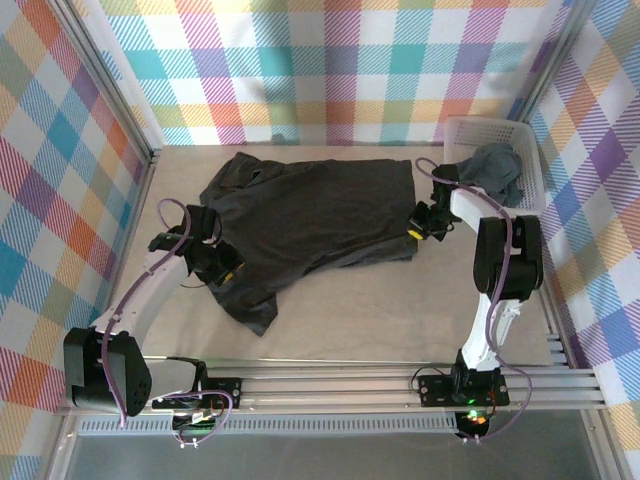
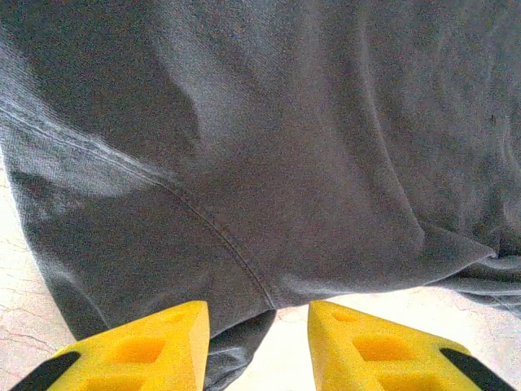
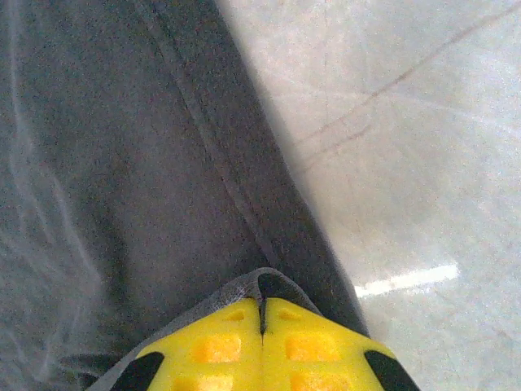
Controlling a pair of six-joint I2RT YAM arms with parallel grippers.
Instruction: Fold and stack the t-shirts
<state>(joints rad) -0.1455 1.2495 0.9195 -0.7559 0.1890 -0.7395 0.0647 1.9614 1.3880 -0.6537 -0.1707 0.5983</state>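
Spread on the table (image 1: 400, 320), the dark t-shirt (image 1: 310, 215) is being pinched at its right hem by the right gripper (image 3: 262, 305), jaws closed on a small fold. Its lower-left edge is being straddled by the left gripper (image 2: 259, 314), jaws partly apart. A grey t-shirt (image 1: 495, 165) is being cradled by the white basket (image 1: 480, 125).

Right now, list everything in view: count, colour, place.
spread shirt: one, charcoal, mid-table
basket shirt: one, grey, bunched in the basket
basket: one, white, far right corner
table: one, beige, under it all
walls: three, plaid, left, back, right
rail: one, silver, near edge
left pincer: one, yellow, open at the spread shirt's near-left edge
right pincer: one, yellow, shut on the spread shirt's right hem
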